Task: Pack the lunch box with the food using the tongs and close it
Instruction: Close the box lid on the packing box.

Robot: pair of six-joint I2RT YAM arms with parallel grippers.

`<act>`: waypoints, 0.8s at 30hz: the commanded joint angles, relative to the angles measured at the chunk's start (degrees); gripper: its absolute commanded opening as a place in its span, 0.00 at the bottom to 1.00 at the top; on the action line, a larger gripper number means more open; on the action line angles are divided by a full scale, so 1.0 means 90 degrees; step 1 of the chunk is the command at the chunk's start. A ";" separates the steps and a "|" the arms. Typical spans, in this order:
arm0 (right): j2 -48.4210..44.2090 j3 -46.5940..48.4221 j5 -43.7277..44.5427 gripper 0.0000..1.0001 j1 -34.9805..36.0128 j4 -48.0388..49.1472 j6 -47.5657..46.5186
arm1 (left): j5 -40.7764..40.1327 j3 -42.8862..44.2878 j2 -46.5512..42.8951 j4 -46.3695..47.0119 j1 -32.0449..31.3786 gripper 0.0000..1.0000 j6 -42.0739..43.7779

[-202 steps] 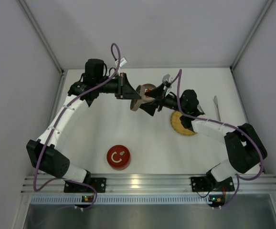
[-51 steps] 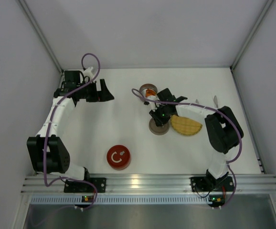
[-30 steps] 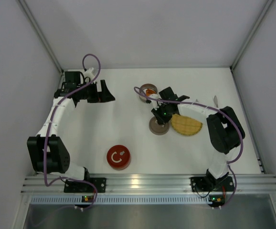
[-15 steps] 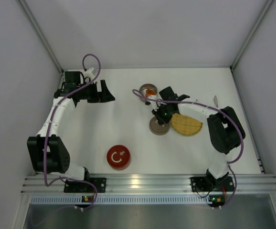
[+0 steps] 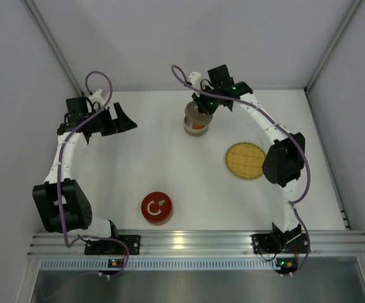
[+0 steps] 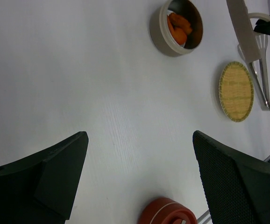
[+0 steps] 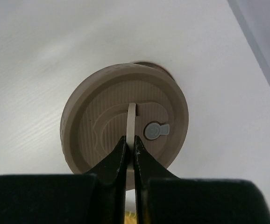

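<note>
Pinches lid (image 7: 102, 121) above packed tin (image 6: 159, 32) of food (image 6: 179, 29) with right end effector (image 7: 129, 142); holds left end effector (image 6: 139, 140) spread. Not closed yet.

The right gripper (image 7: 130, 141) was clamped on the thin upright tab (image 7: 131, 116) of the beige ribbed lid (image 7: 93, 126). A grey vent plug (image 7: 154, 131) sat at 3 o'clock from the tab. A dark container rim (image 7: 149, 64) showed at 12 o'clock.

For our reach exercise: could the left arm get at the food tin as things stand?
Probably yes for the tin side-on: bare table lies between. From above, doubtful: the right gripper holds the beige lid over it.
</note>
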 commanded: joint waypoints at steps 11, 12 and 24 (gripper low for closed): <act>0.1707 0.1470 0.0324 0.00 -0.0177 0.0010 0.0612 | 0.1004 -0.0128 0.0136 0.0851 0.1172 0.98 -0.0526; 0.1737 0.1461 0.0304 0.00 -0.0168 0.0010 0.0535 | 0.1013 -0.0137 0.0156 0.0822 0.1182 0.98 -0.0516; 0.1913 0.1451 0.0665 0.00 0.0106 0.0536 0.0309 | 0.1101 -0.0372 0.0166 0.0851 0.1192 0.98 -0.0477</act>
